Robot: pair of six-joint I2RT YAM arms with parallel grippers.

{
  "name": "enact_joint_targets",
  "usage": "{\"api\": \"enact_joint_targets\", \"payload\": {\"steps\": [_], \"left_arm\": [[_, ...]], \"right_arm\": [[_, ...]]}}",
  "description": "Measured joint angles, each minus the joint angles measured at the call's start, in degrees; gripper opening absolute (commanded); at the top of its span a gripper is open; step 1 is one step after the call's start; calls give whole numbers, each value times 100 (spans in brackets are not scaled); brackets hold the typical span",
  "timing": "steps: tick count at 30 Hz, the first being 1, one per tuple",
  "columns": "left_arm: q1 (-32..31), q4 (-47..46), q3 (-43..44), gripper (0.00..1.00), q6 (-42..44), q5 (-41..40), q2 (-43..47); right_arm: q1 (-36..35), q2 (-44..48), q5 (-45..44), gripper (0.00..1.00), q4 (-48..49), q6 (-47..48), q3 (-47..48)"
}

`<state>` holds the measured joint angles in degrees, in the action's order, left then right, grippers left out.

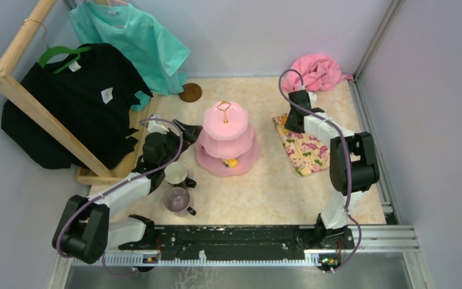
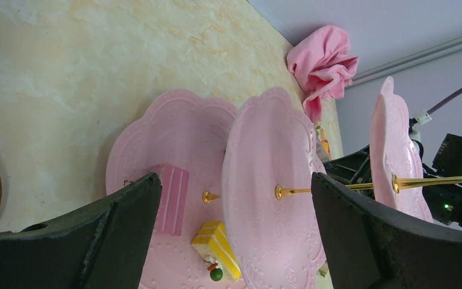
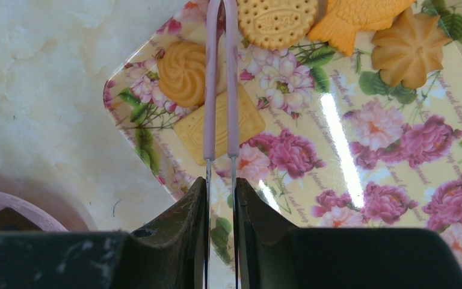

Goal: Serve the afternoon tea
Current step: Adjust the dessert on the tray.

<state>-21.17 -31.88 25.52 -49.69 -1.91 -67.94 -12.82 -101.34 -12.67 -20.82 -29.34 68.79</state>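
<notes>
1. left arm [image 1: 123, 191]: white link shells, black joint housings, and a bulky black block at the elbow.
2. right arm [image 1: 337, 141]: same scheme of white links with a large black elbow housing.
3. left cable [image 1: 179, 141]: mauve-purple, running outside the arm.
4. right cable [image 1: 347, 174]: same mauve-purple.
5. left gripper [image 2: 233, 180]: fingers [image 2: 120, 235] are matte black, broad and rough-faced.
6. right gripper [image 3: 221, 183]: fingers [image 3: 186, 217] are black and taper to narrow tips.

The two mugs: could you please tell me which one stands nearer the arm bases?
The grey-purple mug; the white mug stands just behind it, farther away.
</notes>
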Motion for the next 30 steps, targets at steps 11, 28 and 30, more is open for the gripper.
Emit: {"api": "enact_joint_targets", "payload": {"steps": [11, 28, 30], "left_arm": [[-7, -76, -2, 99, -63, 103, -72], [-125, -66, -83, 98, -149, 151, 374], [-138, -63, -83, 98, -151, 151, 378]], "right_arm": [[120, 9, -560, 2, -133, -728, -76], [-42, 1329, -780, 0, -299, -1434, -1744], [-140, 1403, -817, 0, -380, -1416, -1749]]}}
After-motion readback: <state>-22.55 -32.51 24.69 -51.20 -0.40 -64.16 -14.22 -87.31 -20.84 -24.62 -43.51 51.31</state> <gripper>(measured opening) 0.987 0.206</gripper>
